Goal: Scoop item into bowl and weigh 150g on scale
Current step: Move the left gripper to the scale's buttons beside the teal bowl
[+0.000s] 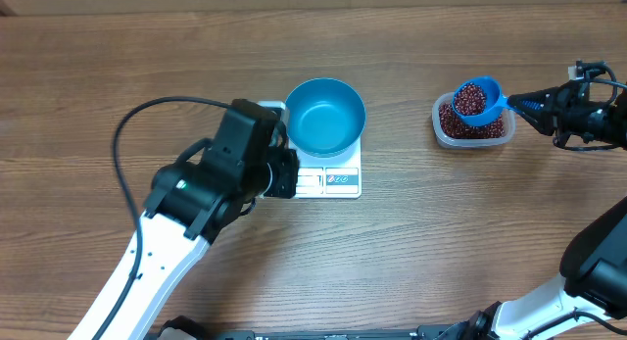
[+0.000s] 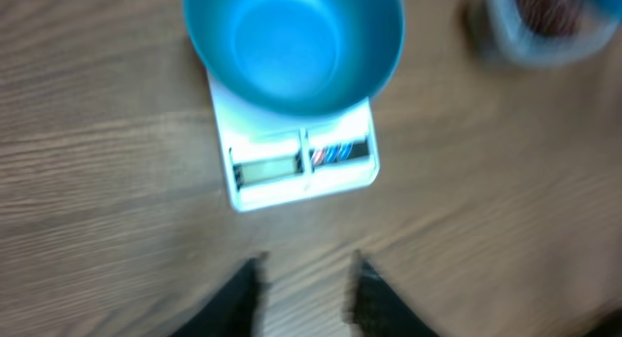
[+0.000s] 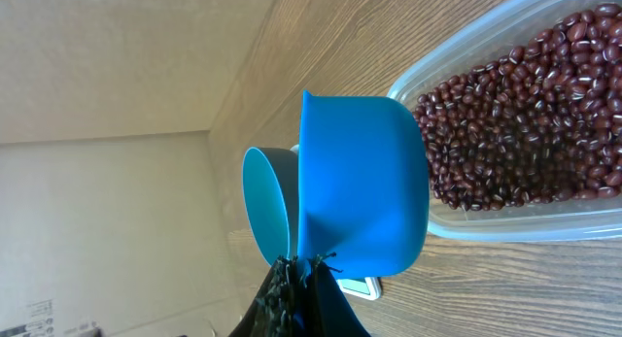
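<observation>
The teal bowl (image 1: 325,115) stands empty on the white scale (image 1: 333,178), whose display faces the front. In the left wrist view the bowl (image 2: 292,46) and scale (image 2: 301,167) lie ahead of my left gripper (image 2: 306,279), which hovers over bare wood in front of the scale with its fingers apart and nothing between them. My right gripper (image 1: 519,103) is shut on the handle of a bright-blue scoop (image 1: 477,100). The scoop holds red-brown beans and hangs over the clear tub (image 1: 474,124). The right wrist view shows the scoop's underside (image 3: 364,182) above the beans (image 3: 525,123).
The left arm (image 1: 211,183) reaches in from the lower left with a black cable looping behind it. A stretch of bare wooden table separates the scale from the tub. The right arm's base (image 1: 598,262) sits at the lower right corner.
</observation>
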`<action>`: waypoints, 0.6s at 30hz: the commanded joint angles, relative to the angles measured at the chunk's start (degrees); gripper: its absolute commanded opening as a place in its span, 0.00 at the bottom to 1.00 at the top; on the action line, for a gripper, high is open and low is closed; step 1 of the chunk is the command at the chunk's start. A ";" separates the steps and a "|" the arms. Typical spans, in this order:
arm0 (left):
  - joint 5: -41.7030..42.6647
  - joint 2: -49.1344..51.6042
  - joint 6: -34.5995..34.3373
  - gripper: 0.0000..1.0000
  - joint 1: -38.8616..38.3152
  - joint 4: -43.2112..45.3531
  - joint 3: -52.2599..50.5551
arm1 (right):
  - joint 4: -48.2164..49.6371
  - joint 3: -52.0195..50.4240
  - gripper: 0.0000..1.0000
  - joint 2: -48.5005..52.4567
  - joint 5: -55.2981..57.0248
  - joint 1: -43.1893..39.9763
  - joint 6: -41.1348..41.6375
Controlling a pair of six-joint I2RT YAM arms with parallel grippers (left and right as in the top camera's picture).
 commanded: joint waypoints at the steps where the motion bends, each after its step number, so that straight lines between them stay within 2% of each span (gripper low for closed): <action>1: 0.20 3.13 9.64 0.37 -0.11 -1.81 1.07 | 0.02 0.28 0.04 0.28 -0.76 -0.22 -0.94; 2: -0.57 4.02 9.60 0.50 -0.11 -2.51 1.07 | -0.04 0.28 0.04 0.28 -0.52 -0.22 -0.96; 3: -0.31 4.70 9.22 0.49 -0.11 -3.17 1.07 | -0.07 0.28 0.04 0.28 -0.28 -0.22 -0.96; 4: 0.61 5.49 8.26 0.40 -0.11 -3.91 1.07 | -0.07 0.28 0.04 0.28 -0.20 -0.22 -0.96; 6: 3.93 7.10 7.93 0.11 -0.13 -3.69 1.07 | -0.07 0.28 0.04 0.28 -0.13 -0.22 -0.94; 7: 5.03 7.56 7.93 0.04 -0.15 -3.15 1.07 | -0.07 0.28 0.04 0.28 -0.11 -0.22 -0.96; 10: 5.40 8.46 10.40 0.04 -0.17 -1.44 1.07 | -0.07 0.28 0.04 0.28 -0.11 -0.22 -0.94; 18: 5.18 9.03 30.75 0.04 -0.17 4.22 1.07 | -0.09 0.28 0.04 0.28 0.35 -0.22 -1.11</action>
